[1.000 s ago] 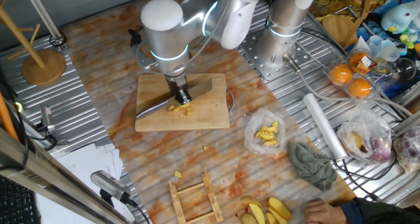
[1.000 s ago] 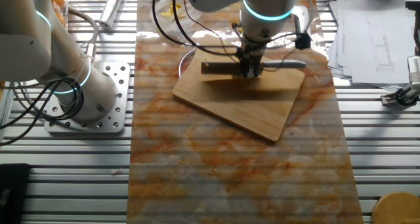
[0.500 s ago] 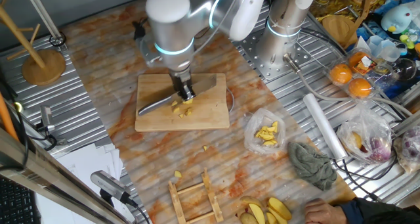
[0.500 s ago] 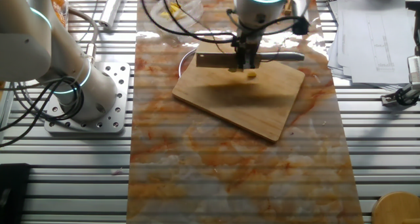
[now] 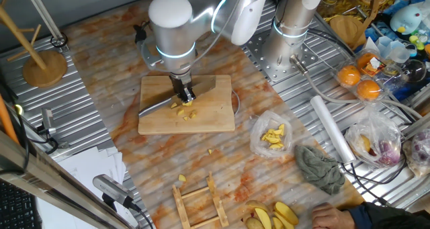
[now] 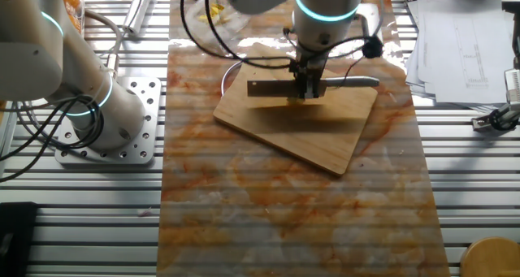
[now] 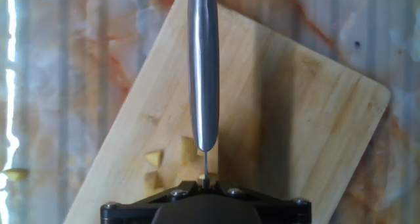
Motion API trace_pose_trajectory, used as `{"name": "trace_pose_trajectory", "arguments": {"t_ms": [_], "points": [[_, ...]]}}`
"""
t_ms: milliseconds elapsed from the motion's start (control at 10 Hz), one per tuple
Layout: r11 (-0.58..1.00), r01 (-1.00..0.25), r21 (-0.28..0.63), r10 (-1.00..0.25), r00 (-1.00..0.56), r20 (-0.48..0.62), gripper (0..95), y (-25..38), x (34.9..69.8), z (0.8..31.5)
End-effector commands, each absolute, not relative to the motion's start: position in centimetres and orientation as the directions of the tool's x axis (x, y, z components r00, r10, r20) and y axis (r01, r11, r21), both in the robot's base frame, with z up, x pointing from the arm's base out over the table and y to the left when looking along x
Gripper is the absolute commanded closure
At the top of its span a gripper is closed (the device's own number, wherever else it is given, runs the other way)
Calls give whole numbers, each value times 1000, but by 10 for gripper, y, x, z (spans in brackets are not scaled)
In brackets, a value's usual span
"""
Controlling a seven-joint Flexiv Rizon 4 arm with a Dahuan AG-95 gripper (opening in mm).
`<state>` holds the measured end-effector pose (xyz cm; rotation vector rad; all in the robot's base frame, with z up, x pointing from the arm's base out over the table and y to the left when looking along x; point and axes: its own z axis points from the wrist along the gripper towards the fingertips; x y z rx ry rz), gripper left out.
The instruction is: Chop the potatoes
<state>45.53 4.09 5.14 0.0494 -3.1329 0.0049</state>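
Small pale-yellow chunks of the potatoes lie in a loose cluster on the wooden cutting board, directly under the tool. My gripper is shut on a steel knife that lies across the board, its handle sticking out on one side. In the hand view the knife runs straight away from the gripper, seen from above. Potato chunks sit to its left on the board. The other fixed view hides most chunks behind the gripper.
A clear bag of brighter yellow pieces, a grey cloth and a white roll lie right of the board. Stray chunks, a wooden rack, yellow wedges and a person's hand are near the front. A second arm's base stands behind.
Half a second ago the knife was lifted and shifted toward the board's far edge. It has come back down over the chunks, close to its place one second ago.
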Motion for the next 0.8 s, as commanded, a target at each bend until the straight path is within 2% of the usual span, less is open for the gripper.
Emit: {"name": "trace_pose_trajectory", "arguments": {"t_ms": [100, 800], "points": [[1000, -27, -8, -27, -1000, -6, 950, 39, 458, 47], [1000, -28, -8, -28, -1000, -9, 950, 36, 461, 38]]}}
